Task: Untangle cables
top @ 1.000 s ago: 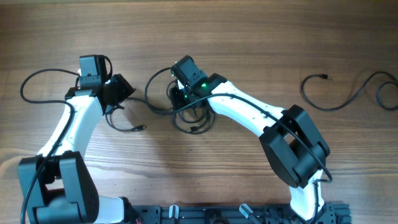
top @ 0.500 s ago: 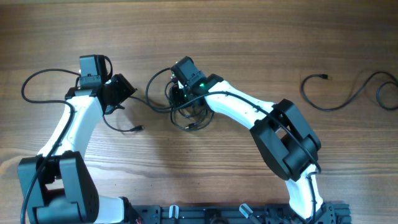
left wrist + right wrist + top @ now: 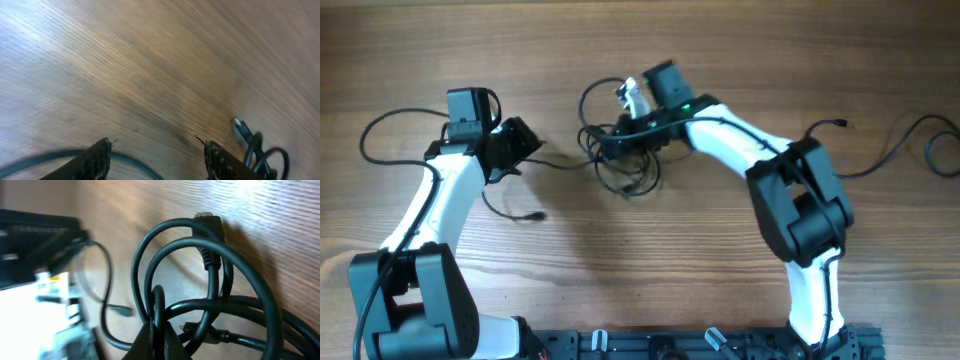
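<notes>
While the left gripper [image 3: 157, 152] hovers half-open over a trailing strand [image 3: 30, 161], the right gripper [image 3: 156, 325] pinches a loop of the thin black knotted cables [image 3: 625, 165] mid-table, apparently to draw it free; another loose black cord [image 3: 890, 155] lies well apart.

The cables [image 3: 625, 165] lie knotted at the middle of the table [image 3: 650, 280], toward its far edge. The right gripper [image 3: 610, 145] is on the knot's far side and the left gripper [image 3: 523, 152] is to its left, with one strand running across between them. A loose cable [image 3: 890, 155] lies well apart at the right end, and a loop [image 3: 362, 140] curves out beyond the left arm.
</notes>
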